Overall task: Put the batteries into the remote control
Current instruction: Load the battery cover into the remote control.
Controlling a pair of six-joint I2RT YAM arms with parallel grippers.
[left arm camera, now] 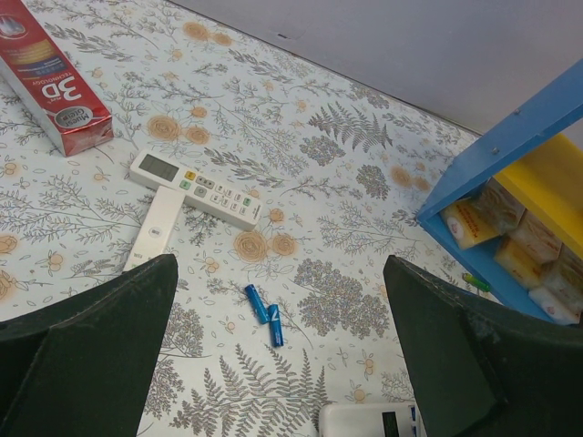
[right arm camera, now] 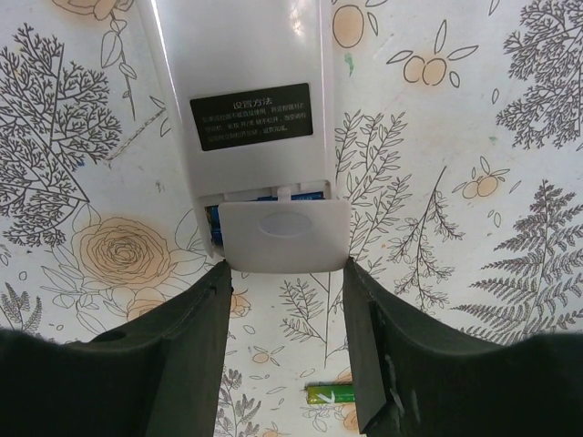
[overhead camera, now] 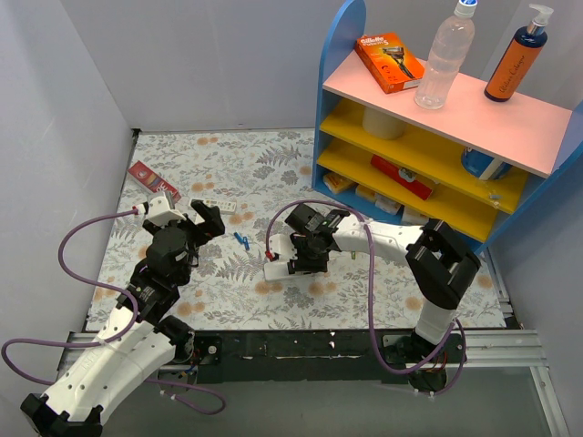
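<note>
Dark fingers (right arm camera: 182, 355) of the right pincer (right arm camera: 285, 267) filled the bottom of the right wrist view. They stood partway apart at one end of the remote control (right arm camera: 246, 91), which lay back-up on the floral counter (right arm camera: 474, 137), near its middle. We saw its white battery cover (right arm camera: 284, 235) sitting partly off the recess, its lower corners right at the fingertips. The pincer was clamped on it. A strip of blue showed in the uncovered part of the recess. One green battery (right arm camera: 330, 393) lay on the counter just below, between the fingers. In the left wrist view, the left pincer (left arm camera: 280, 273) hung spread fully wide and held nothing. Under it, two blue batteries (left arm camera: 264, 315) lay close together on the counter, with a corner of the remote control just beyond them at the bottom edge. Farther off we saw a thinner white remote (left arm camera: 196, 189) with a crosswise piece, a red toothpaste box (left arm camera: 50, 77) at the far left, and a blue and yellow shelf (left arm camera: 492, 155) at the right. From above, the blue batteries lay between the two pincers.
</note>
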